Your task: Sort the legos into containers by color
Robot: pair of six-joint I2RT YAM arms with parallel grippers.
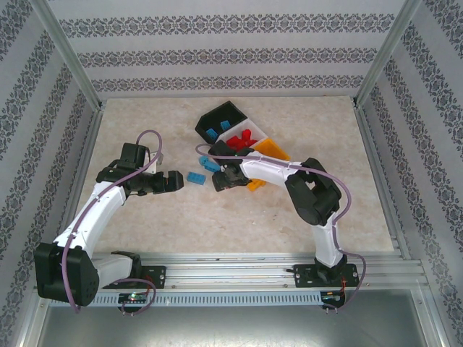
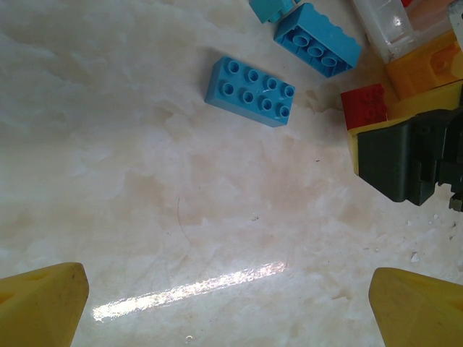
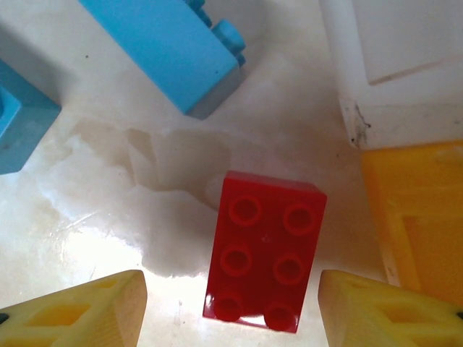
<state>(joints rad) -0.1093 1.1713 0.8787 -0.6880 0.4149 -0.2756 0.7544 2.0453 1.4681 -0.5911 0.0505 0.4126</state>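
Red plastic brick [image 3: 264,249], six studs up, flat on the pale marbled table [image 3: 108,217], and my right jaws are straddling it! They're spread wide with nothing in them, yellow fingertips [image 3: 79,311] clear on both sides. The brick lies closer to one fingertip than the other and a little skewed, so I'd say centre over it first, square up to its long sides, then drop straight down and close. Squeeze off-centre and it will likely skid. The orange-yellow bin [image 3: 419,217] is just beside that nearer fingertip, so the descent needs care not to clip its wall.

From above, the white plastic bin [image 1: 233,131] already holds red pieces, just beyond my right wrist. That looks like the destination, and the black bin [image 1: 221,116] on its left holds blue ones.

My left jaws are wide open too and empty over bare table, with a blue eight-stud brick [image 2: 251,90] lying ahead of them.

Hard to read: a second blue brick [image 3: 166,50] is cut off at the frame edge, my right arm crosses the orange-yellow bin from above, and I can't count what's left.
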